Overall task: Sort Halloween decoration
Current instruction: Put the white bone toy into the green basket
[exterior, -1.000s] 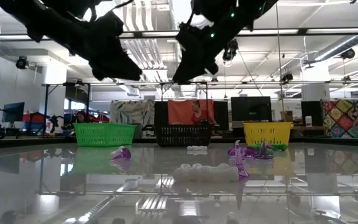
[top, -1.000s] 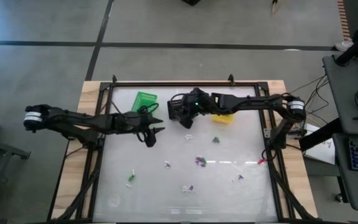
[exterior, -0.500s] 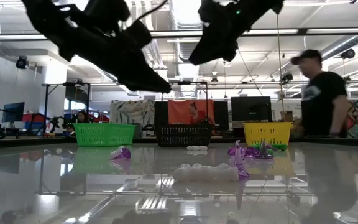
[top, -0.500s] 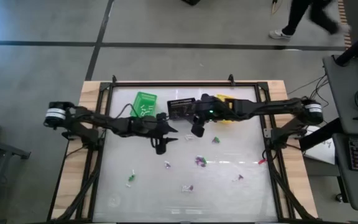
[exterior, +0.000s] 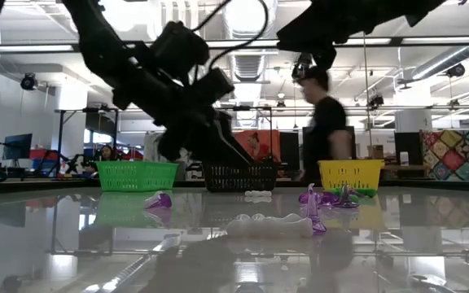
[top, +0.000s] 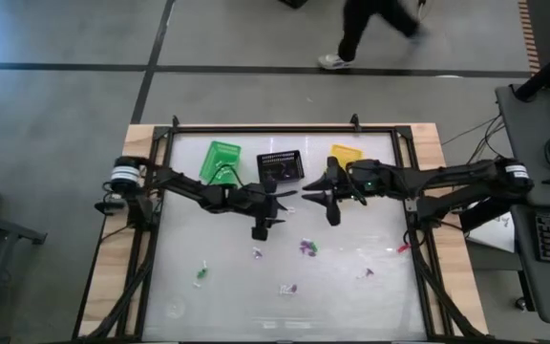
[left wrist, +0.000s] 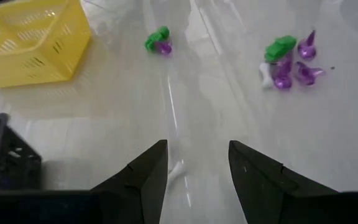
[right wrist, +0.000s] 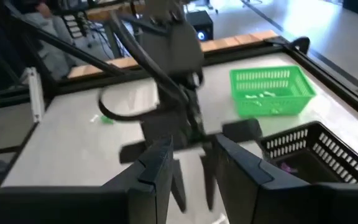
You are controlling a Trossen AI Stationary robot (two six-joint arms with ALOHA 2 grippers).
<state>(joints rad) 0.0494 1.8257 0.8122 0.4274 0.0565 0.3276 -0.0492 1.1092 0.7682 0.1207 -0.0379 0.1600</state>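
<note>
Presently, left to right on the table (top: pixel 175 287): green basket (top: pixel 222 159); left gripper (top: pixel 264 218), fingers spread, empty; black basket (top: pixel 281 166); Halloween decoration (top: pixel 306 247), trinkets scattered mid-table, too small to tell how each lies; right gripper (top: pixel 321 198), fingers parted, empty; yellow basket (top: pixel 344 154).

Bench (top: pixel 179 287) rear edge: green basket (top: pixel 221 159), black basket (top: pixel 280 165), yellow basket (top: pixel 345 154) in a row. Centre: left gripper (top: pixel 260 230) and right gripper (top: pixel 332 216) close together, narrow gap between. Front half: scattered trinkets (top: pixel 306 247), open room between them
</note>
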